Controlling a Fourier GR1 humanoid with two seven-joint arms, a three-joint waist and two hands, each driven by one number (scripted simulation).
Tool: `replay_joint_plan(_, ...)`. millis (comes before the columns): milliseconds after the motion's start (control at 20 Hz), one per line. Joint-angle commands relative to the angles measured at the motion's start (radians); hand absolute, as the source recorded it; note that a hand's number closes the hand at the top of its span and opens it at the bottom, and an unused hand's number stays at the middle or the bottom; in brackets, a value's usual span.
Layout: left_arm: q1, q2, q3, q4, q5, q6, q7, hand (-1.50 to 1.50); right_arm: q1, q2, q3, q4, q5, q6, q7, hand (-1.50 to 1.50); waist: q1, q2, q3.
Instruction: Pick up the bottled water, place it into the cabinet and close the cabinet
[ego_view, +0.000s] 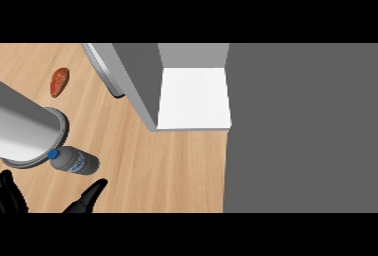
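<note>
- Bottled water (76, 162): one, laid on its side on the wooden tabletop (177, 170), its blue cap beside one grey, round-rimmed object.
- One cabinet (193, 97) is seen with its door open.
- One left robot hand (87, 198) is spread just below the bottle, with nothing held.
- One orange-brown item (59, 81) is seen far left.

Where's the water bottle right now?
The bottled water lies on the counter at the head view's lower left, just above the left hand and left of the open cabinet.
</note>
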Motion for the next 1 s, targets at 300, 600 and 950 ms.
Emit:
replay_joint_plan(300, 0.026, -0.006, 0.152, 0.22, 0.335, -0.089, -0.258, -1.5, 0.163, -0.002, 0.01, -0.207, -0.06, 0.041, -0.007, -1.5, 0.004, -0.002, -0.002)
replay_joint_plan(600, -0.02, -0.006, 0.267, 0.426, 0.509, -0.207, -0.431, -1.5, 0.221, -0.017, -0.032, -0.222, -0.08, 0.053, -0.032, -1.5, 0.003, 0.002, -0.002)
replay_joint_plan(950, -0.138, -0.006, 0.407, 0.697, 0.655, -0.353, -0.612, -1.5, 0.29, -0.011, 0.006, -0.216, -0.048, 0.097, -0.1, -1.5, -0.003, 0.004, -0.001)
